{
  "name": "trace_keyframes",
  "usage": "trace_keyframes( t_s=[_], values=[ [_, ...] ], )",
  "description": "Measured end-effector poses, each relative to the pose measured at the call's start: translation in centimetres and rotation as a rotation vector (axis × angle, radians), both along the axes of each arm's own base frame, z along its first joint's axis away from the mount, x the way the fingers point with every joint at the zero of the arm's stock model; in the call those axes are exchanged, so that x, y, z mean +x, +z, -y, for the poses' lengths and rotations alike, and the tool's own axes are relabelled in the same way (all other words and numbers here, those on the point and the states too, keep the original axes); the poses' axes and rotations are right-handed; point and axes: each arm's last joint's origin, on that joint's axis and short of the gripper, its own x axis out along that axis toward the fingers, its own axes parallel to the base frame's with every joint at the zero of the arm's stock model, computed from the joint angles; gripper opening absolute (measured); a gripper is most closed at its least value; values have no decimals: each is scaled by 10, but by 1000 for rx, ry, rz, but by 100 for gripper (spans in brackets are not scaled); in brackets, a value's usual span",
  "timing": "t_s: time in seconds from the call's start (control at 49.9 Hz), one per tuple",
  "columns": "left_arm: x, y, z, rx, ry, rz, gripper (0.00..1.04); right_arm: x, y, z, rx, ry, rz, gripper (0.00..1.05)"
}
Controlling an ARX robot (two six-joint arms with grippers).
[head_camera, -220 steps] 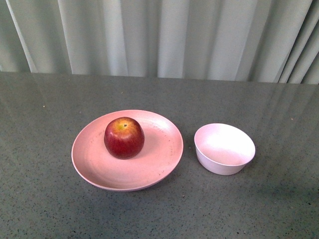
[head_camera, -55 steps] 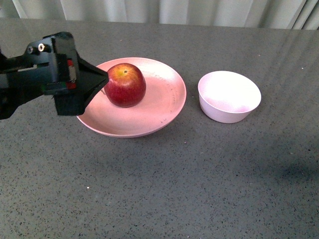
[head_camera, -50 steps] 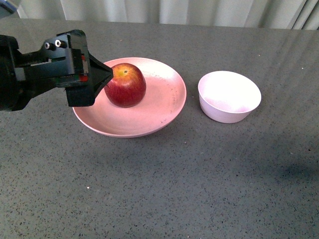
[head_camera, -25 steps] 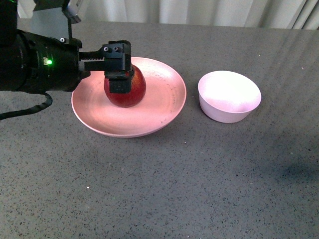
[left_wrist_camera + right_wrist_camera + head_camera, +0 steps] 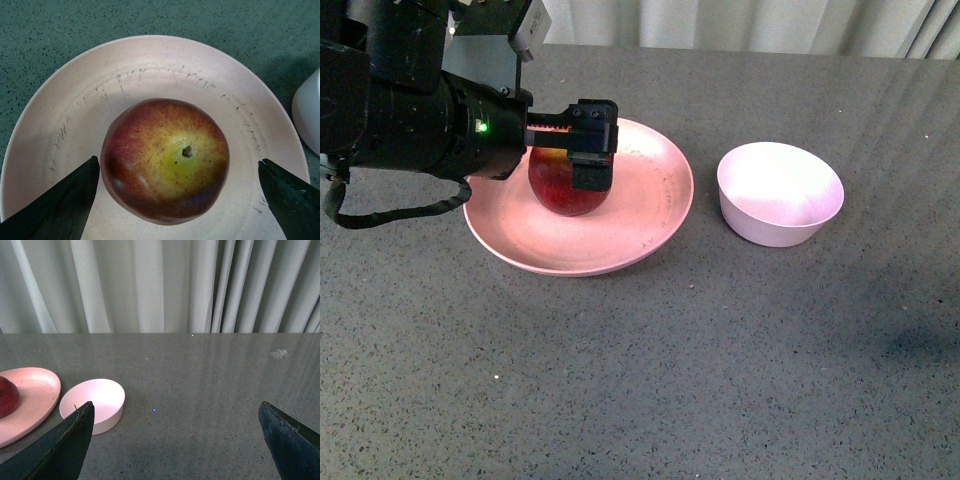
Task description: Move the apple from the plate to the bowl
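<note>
The dark-red apple (image 5: 558,188) sits left of centre on the wide pink plate (image 5: 650,215). My left gripper (image 5: 578,160) reaches in from the left and is open around the apple, with its near finger (image 5: 590,172) in front of the fruit. In the left wrist view the apple (image 5: 165,160) with its yellow stem patch lies between the two dark fingertips (image 5: 65,205), with a gap on each side, on the plate (image 5: 150,70). The pale pink bowl (image 5: 780,192) stands empty to the right of the plate. My right gripper (image 5: 175,410) is open over bare table, off to the bowl's (image 5: 95,400) right.
The grey speckled tabletop (image 5: 720,380) stretches in front of the dishes. Pale curtains (image 5: 160,285) hang behind the table's far edge. The bulky left arm (image 5: 410,110) covers the plate's left rim. The bowl's edge (image 5: 307,115) shows in the left wrist view.
My left arm has advanced to the right over the plate, so its open fingers now straddle the apple. Apple, plate and bowl have stayed put.
</note>
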Motion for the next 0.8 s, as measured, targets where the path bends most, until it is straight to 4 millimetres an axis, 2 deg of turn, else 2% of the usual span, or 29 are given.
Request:
trace_keyframes(
  t_s=[0.301, 0.441, 0.602, 0.722, 0.802],
  values=[
    [15, -8, 8, 41, 16, -8, 96, 0, 0, 0, 0, 0, 0, 96],
    [16, -8, 10, 47, 19, -4, 78, 0, 0, 0, 0, 0, 0, 96],
    [16, -6, 11, 41, 19, -1, 74, 0, 0, 0, 0, 0, 0, 96],
    [12, 13, 19, -1, 9, 28, 74, 0, 0, 0, 0, 0, 0, 96],
    [9, 35, 35, -23, -30, 68, 73, 0, 0, 0, 0, 0, 0, 96]
  ],
)
